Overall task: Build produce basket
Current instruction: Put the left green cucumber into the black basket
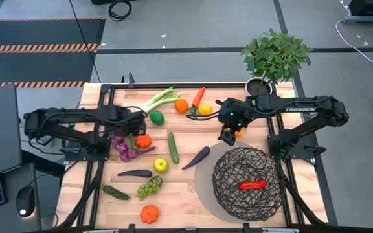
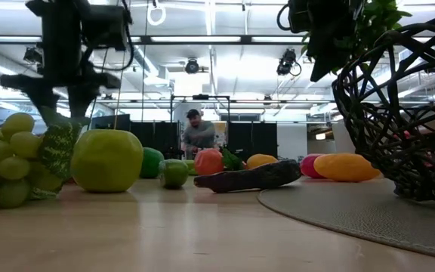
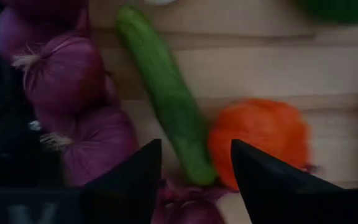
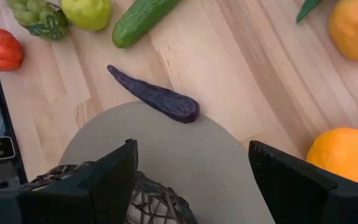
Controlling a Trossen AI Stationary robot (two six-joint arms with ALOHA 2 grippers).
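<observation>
The basket stands on a round grey mat near the right front corner of the worktop. One red pepper lies inside it.

The rest of the produce is spread over the worktop. Along the rear edge lie a leek, a lime, an orange, a carrot and a yellow piece. Toward the middle lie a long cucumber, a yellow-green fruit and a purple eggplant whose tip touches the mat's edge. Nearer the front left lie a second eggplant, a short dark cucumber, green grapes and a small orange pumpkin.

The left pincer is low over the left-centre of the worktop, its fingers partly apart. A small green cucumber runs into the gap between them, a red-orange tomato lies just beside one finger and purple onions beside the other. No contact with any of these can be confirmed.

The right pincer hangs wide and empty above the rear rim of the basket, over the mat.

A potted plant stands at the right rear corner. A person is in the room beyond.
</observation>
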